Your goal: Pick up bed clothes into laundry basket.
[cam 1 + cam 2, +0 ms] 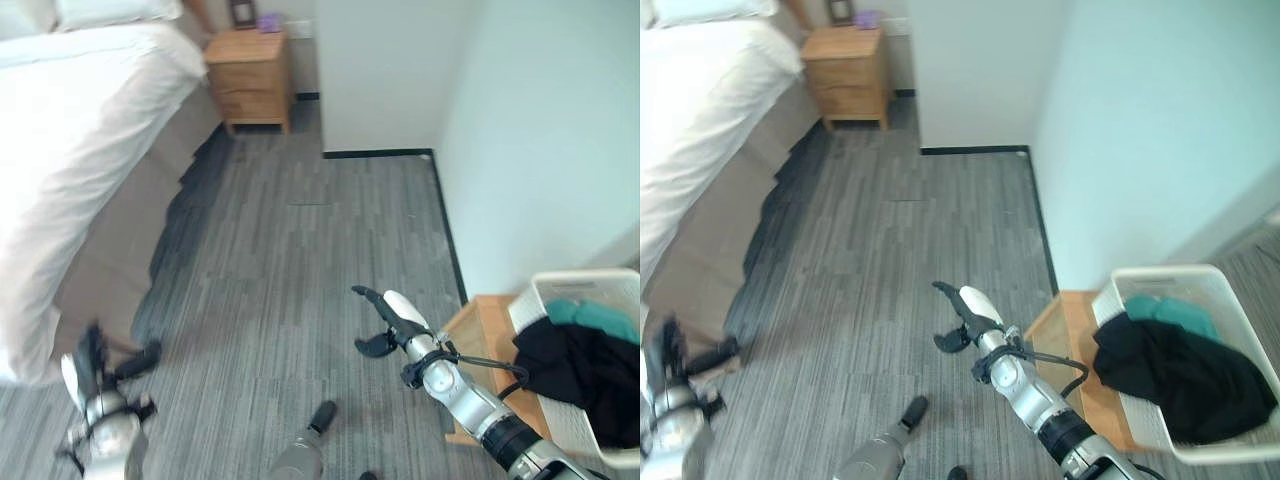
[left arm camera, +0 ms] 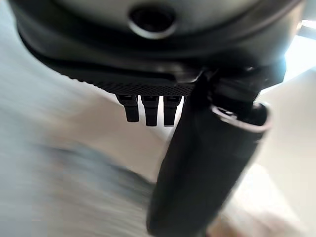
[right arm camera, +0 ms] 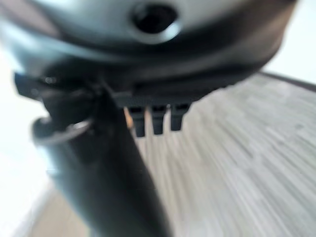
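Right hand [image 1: 392, 318] hangs over the grey floor [image 1: 290, 250], fingers extended and thumb spread, holding and touching nothing. To its right, well apart, the white laundry basket [image 1: 1200, 282] on a low wooden stand [image 1: 1070, 340] contains black clothes [image 1: 1185, 375] and a teal garment [image 1: 1170, 312]. Left hand [image 1: 100, 365], fingers relaxed and empty, is just beside the white bedding [image 1: 70, 140] draped off the bed.
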### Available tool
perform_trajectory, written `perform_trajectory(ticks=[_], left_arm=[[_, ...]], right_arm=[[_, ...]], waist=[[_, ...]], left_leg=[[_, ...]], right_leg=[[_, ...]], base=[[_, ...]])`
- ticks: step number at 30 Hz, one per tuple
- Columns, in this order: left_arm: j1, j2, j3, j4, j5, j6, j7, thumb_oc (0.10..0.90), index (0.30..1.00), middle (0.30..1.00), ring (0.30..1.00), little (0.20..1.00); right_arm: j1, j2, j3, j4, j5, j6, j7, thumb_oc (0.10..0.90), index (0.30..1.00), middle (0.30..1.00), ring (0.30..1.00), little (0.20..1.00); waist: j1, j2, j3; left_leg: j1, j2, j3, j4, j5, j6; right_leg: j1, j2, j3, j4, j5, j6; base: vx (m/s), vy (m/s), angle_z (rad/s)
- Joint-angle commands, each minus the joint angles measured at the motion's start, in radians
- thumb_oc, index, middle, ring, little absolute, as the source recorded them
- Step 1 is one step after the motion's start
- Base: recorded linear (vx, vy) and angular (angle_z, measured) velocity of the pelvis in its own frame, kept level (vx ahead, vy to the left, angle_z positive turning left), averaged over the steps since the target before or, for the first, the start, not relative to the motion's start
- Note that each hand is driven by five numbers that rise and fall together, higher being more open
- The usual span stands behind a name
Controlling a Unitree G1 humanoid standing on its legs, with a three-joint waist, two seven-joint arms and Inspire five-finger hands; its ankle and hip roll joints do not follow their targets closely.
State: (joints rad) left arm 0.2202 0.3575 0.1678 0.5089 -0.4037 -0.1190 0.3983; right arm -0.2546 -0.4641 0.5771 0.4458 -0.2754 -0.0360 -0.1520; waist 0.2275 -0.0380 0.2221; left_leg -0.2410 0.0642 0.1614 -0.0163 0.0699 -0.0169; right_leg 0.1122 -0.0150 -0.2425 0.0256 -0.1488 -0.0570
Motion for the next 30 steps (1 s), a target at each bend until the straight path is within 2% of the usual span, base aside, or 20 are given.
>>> perform_trajectory(ticks=[1, 2, 4, 5, 6, 7, 9, 10, 12, 13, 14, 15, 16, 17, 18, 19, 20, 22, 24, 30], left_arm=[[-0.046, 0.01, -0.052, -0.111, 0.007, -0.11, -0.092, 0.8, 0.9, 0.9, 0.9, 0.9], [-0.048, 0.006, -0.064, -0.096, -0.003, -0.108, -0.102, 0.8, 0.9, 0.9, 0.9, 0.9], [-0.054, -0.001, -0.082, -0.081, -0.023, -0.103, -0.116, 0.8, 0.9, 0.9, 0.9, 0.9], [-0.066, 0.005, -0.085, -0.079, -0.033, -0.098, -0.121, 0.8, 0.9, 0.9, 0.9, 0.9], [-0.072, 0.007, -0.085, -0.085, -0.044, -0.097, -0.128, 0.8, 0.9, 0.9, 0.9, 0.9], [-0.076, 0.023, -0.099, -0.117, -0.018, -0.094, -0.13, 0.8, 0.9, 0.9, 0.9, 0.9], [-0.071, 0.022, -0.101, -0.123, -0.015, -0.091, -0.128, 0.8, 0.9, 0.9, 0.9, 0.9], [-0.081, 0.026, -0.12, -0.163, 0.027, -0.095, -0.141, 0.8, 0.9, 0.9, 0.9, 0.9], [-0.114, 0.06, -0.137, -0.237, 0.086, -0.103, -0.151, 0.8, 0.9, 0.9, 0.9, 0.9], [-0.155, 0.101, -0.147, -0.308, 0.101, -0.133, -0.145, 0.8, 0.9, 0.9, 0.9, 0.9], [-0.156, 0.102, -0.147, -0.309, 0.101, -0.132, -0.144, 0.8, 0.9, 0.9, 0.9, 0.9], [-0.245, 0.156, -0.16, -0.35, 0.112, -0.161, -0.128, 0.8, 0.9, 0.9, 0.9, 0.9], [-0.25, 0.157, -0.162, -0.348, 0.112, -0.161, -0.127, 0.8, 0.9, 0.9, 0.9, 0.9], [-0.319, 0.179, -0.173, -0.39, 0.11, -0.168, -0.126, 0.8, 0.9, 0.9, 0.9, 0.9], [-0.335, 0.178, -0.17, -0.42, 0.108, -0.176, -0.123, 0.8, 0.9, 0.9, 0.9, 0.9], [-0.347, 0.177, -0.173, -0.434, 0.107, -0.18, -0.125, 0.8, 0.9, 0.9, 0.9, 0.9], [-0.348, 0.178, -0.175, -0.434, 0.107, -0.179, -0.125, 0.8, 0.9, 0.9, 0.9, 0.9], [-0.361, 0.173, -0.169, -0.472, 0.11, -0.185, -0.118, 0.8, 0.9, 0.9, 0.9, 0.9], [-0.322, 0.149, -0.151, -0.516, 0.116, -0.188, -0.145, 0.8, 0.9, 0.9, 0.9, 0.9], [-0.209, 0.112, -0.11, -0.55, 0.116, -0.181, -0.171, 0.8, 0.9, 0.9, 0.9, 0.9]], right_arm=[[-0.117, 0.046, -0.118, -0.022, 0.012, -0.081, -0.075, 0.8, 0.9, 0.9, 0.9, 0.9], [-0.112, 0.05, -0.14, -0.034, 0.029, -0.085, -0.082, 0.8, 0.9, 0.9, 0.9, 0.9], [-0.099, 0.054, -0.18, -0.076, 0.06, -0.092, -0.094, 0.8, 0.9, 0.9, 0.9, 0.9], [-0.096, 0.054, -0.199, -0.091, 0.072, -0.097, -0.099, 0.8, 0.9, 0.9, 0.9, 0.9], [-0.094, 0.049, -0.214, -0.11, 0.081, -0.099, -0.101, 0.8, 0.9, 0.9, 0.9, 0.9], [-0.079, 0.033, -0.251, -0.146, 0.096, -0.098, -0.111, 0.8, 0.9, 0.9, 0.9, 0.9], [-0.071, 0.031, -0.253, -0.153, 0.096, -0.095, -0.11, 0.8, 0.9, 0.9, 0.9, 0.9], [-0.054, 0.033, -0.281, -0.179, 0.101, -0.098, -0.108, 0.8, 0.9, 0.9, 0.9, 0.9], [-0.002, 0.024, -0.327, -0.236, 0.105, -0.111, -0.097, 0.8, 0.9, 0.9, 0.9, 0.9], [0.0, 0.015, -0.342, -0.267, 0.115, -0.112, -0.096, 0.8, 0.9, 0.9, 0.9, 0.9], [-0.001, 0.015, -0.343, -0.268, 0.115, -0.112, -0.095, 0.8, 0.9, 0.9, 0.9, 0.9], [0.004, 0.004, -0.371, -0.286, 0.13, -0.124, -0.116, 0.8, 0.9, 0.9, 0.9, 0.9], [0.003, 0.004, -0.374, -0.286, 0.13, -0.124, -0.115, 0.8, 0.9, 0.9, 0.9, 0.9], [0.032, -0.001, -0.415, -0.303, 0.175, -0.123, -0.125, 0.8, 0.9, 0.9, 0.9, 0.9], [0.041, 0.005, -0.432, -0.31, 0.196, -0.125, -0.13, 0.8, 0.9, 0.9, 0.9, 0.9], [0.044, 0.015, -0.445, -0.319, 0.216, -0.132, -0.136, 0.8, 0.9, 0.9, 0.9, 0.9], [0.045, 0.015, -0.447, -0.319, 0.217, -0.132, -0.135, 0.8, 0.9, 0.9, 0.9, 0.9], [0.053, 0.031, -0.473, -0.354, 0.233, -0.141, -0.141, 0.8, 0.9, 0.9, 0.9, 0.9], [0.065, 0.048, -0.485, -0.385, 0.239, -0.154, -0.134, 0.8, 0.9, 0.9, 0.9, 0.9], [0.096, 0.046, -0.492, -0.416, 0.229, -0.149, -0.107, 0.8, 0.9, 0.9, 0.9, 0.9]], waist=[[-0.035, 0.052, -0.043], [-0.045, 0.043, -0.046], [-0.081, 0.021, -0.055], [-0.105, 0.013, -0.072], [-0.123, 0.007, -0.084], [-0.155, 0.002, -0.114], [-0.158, 0.001, -0.115], [-0.161, 0.008, -0.133], [-0.169, -0.01, -0.13], [-0.209, -0.021, -0.099], [-0.205, -0.027, -0.103], [-0.242, -0.024, -0.09], [-0.237, -0.024, -0.093], [-0.285, -0.026, -0.091], [-0.298, -0.026, -0.09], [-0.307, -0.027, -0.091], [-0.307, -0.027, -0.092], [-0.324, -0.04, -0.098], [-0.314, -0.065, -0.107], [-0.288, -0.056, -0.126]], left_leg=[[0.037, 0.165, 0.08, 0.09, 0.047, -0.096], [0.059, 0.181, 0.069, 0.122, 0.027, -0.103], [0.132, 0.225, 0.106, 0.149, -0.013, -0.115], [0.19, 0.258, 0.161, 0.152, -0.035, -0.135], [0.226, 0.274, 0.227, 0.151, -0.045, -0.134], [0.285, 0.279, 0.332, 0.119, -0.062, -0.133], [0.29, 0.271, 0.329, 0.106, -0.056, -0.131], [0.315, 0.229, 0.322, 0.034, -0.07, -0.123], [0.333, 0.141, 0.255, -0.052, -0.076, -0.079], [0.317, 0.102, 0.187, -0.064, -0.066, -0.058], [0.312, 0.096, 0.192, -0.064, -0.066, -0.055], [0.287, 0.089, 0.112, -0.071, -0.063, -0.053], [0.28, 0.091, 0.116, -0.071, -0.058, -0.053], [0.26, 0.063, 0.021, -0.071, -0.063, -0.048], [0.252, 0.04, -0.021, -0.071, -0.073, -0.045], [0.243, 0.022, -0.048, -0.071, -0.074, -0.042], [0.244, 0.023, -0.05, -0.071, -0.077, -0.041], [0.255, -0.003, -0.088, -0.071, -0.09, -0.029], [0.276, -0.025, -0.11, -0.071, -0.111, -0.023], [0.312, -0.014, -0.085, -0.071, -0.125, -0.02]], right_leg=[[-0.046, -0.129, -0.065, -0.108, 0.11, 0.157], [-0.039, -0.15, -0.111, -0.104, 0.118, 0.152], [-0.021, -0.191, -0.213, -0.093, 0.132, 0.149], [-0.004, -0.201, -0.253, -0.084, 0.122, 0.152], [-0.006, -0.219, -0.296, -0.066, 0.131, 0.147], [-0.003, -0.246, -0.374, -0.03, 0.132, 0.148], [0.0, -0.252, -0.379, -0.025, 0.13, 0.151], [-0.001, -0.278, -0.406, 0.022, 0.152, 0.162], [-0.02, -0.387, -0.423, 0.173, 0.224, 0.226], [-0.111, -0.443, -0.268, 0.285, 0.357, 0.27], [-0.127, -0.451, -0.257, 0.294, 0.357, 0.273], [-0.174, -0.379, -0.029, 0.285, 0.319, 0.272], [-0.183, -0.376, -0.026, 0.283, 0.323, 0.268], [-0.186, -0.223, 0.188, 0.207, 0.162, 0.242], [-0.192, -0.179, 0.262, 0.164, 0.136, 0.239], [-0.204, -0.154, 0.305, 0.114, 0.146, 0.227], [-0.2, -0.154, 0.302, 0.109, 0.146, 0.227], [-0.221, -0.111, 0.359, 0.031, 0.166, 0.21], [-0.174, -0.136, 0.366, -0.048, 0.205, 0.22], [-0.124, -0.153, 0.361, -0.102, 0.228, 0.226]], base=[[-0.23, 0.013, 2.3], [-0.2, 0.02, 2.21], [-0.16, 0.047, 1.63], [-0.13, 0.103, 1.86], [-0.13, 0.223, 2.59], [-0.13, 0.202, 2.57], [-0.01, 0.174, 2.27], [0.06, 0.326, 2.11], [0.02, 0.376, 1.65], [-0.07, 0.198, 1.46], [-0.17, 0.104, 1.58], [-0.09, 0.025, 1.41], [0.0, 0.078, 1.43], [0.14, 0.084, 1.64], [0.18, 0.071, 2.01], [0.1, 0.008, 1.8], [0.09, -0.028, 1.42], [0.16, -0.032, 1.15], [0.09, -0.059, 1.07], [0.06, -0.029, -0.08]])
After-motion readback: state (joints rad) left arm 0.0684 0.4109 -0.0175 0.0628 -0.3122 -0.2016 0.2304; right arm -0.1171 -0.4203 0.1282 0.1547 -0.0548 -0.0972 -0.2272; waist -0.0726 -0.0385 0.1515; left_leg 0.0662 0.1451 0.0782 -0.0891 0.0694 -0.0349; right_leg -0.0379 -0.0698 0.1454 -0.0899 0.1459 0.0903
